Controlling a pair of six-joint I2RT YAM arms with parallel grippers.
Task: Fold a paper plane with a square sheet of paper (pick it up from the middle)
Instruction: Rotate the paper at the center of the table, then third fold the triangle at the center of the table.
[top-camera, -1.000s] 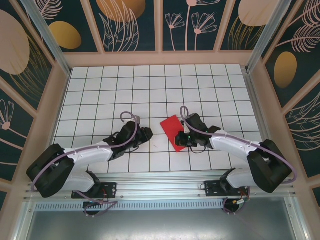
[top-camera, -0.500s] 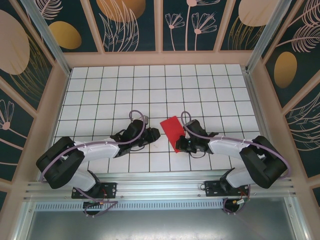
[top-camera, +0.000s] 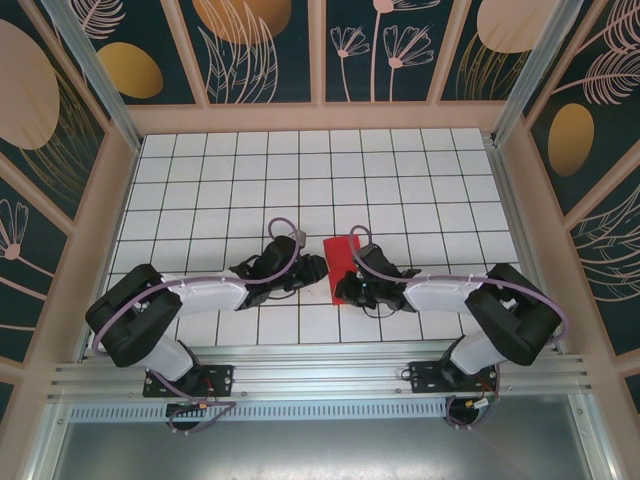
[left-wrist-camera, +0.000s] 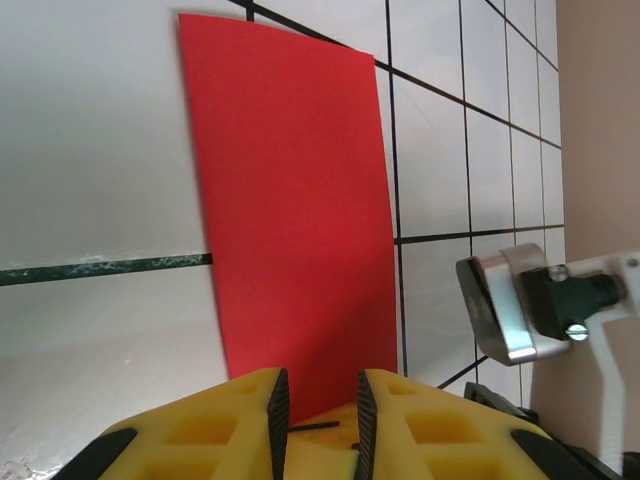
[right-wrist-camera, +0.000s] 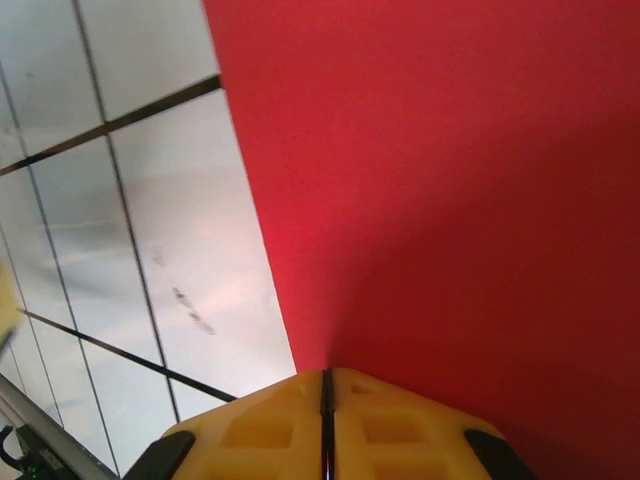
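At the near edge, an aluminium rail (top-camera: 320, 365) carries both arm bases. Just beyond it the two arms reach inward and meet at the square sheet of paper (top-camera: 338, 260), which lies flat on the bench (top-camera: 300, 170) near its front middle.

The left end effector (left-wrist-camera: 320, 425) is released, its yellow ribbed fingers (left-wrist-camera: 278, 405) parted by a narrow gap at the sheet's near end. Whether they touch it cannot be told. The right end effector (right-wrist-camera: 325, 400) is clenched, its tips pressed together right at the red surface. Whether any paper is pinched between them cannot be told.

The sheet shows as a long, narrow rectangle, matte bright red with crisp straight edges. Its long axis runs from near to far, roughly along the grid lines.

The bench is glossy white with a black square grid. Beige-framed wall panels (top-camera: 260, 50) enclose it, dark teal with golden ovals and line-drawn plants.
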